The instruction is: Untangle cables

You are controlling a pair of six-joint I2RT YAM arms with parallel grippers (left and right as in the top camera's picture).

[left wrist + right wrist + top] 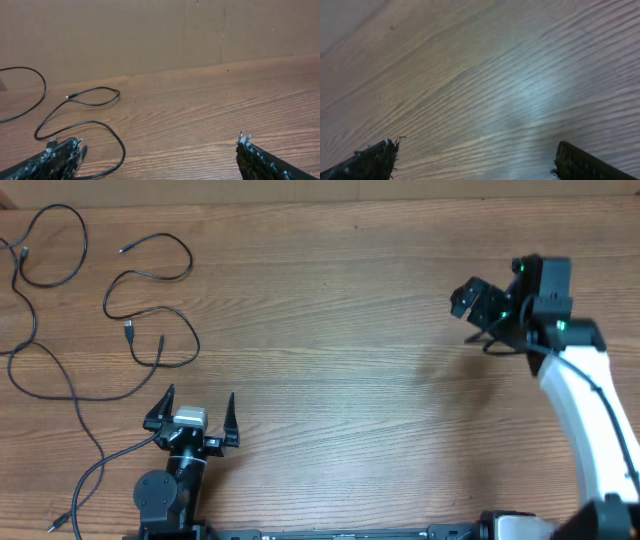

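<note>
Meanwhile, at the wooden bench (pixel 350 380), the wide middle stretch between my two arms lies bare. My left claw (pixel 200 405) hovers well up near the front edge, released, its fingers spread wide and holding nothing. From the left wrist view, the same claw (pixel 157 150) faces open boards running back to where the bench meets a plain brown wall (pixel 150 35).

My right claw (pixel 478 298) hangs over the far right side, well apart from the work. Its wrist view shows both fingers parted over bare grain, and the claw (pixel 475 155) grips nothing.

The cables (pixel 106 302) are spread over the left end: thin black strands lying flat in loose, wavy loops, small plugs at their tips. Some loops cross one another, and several run off the left border of the overhead view. One strand (pixel 119 94) curls just ahead of my left fingers, not touching them. Another trails down beside my left arm toward the front edge.
</note>
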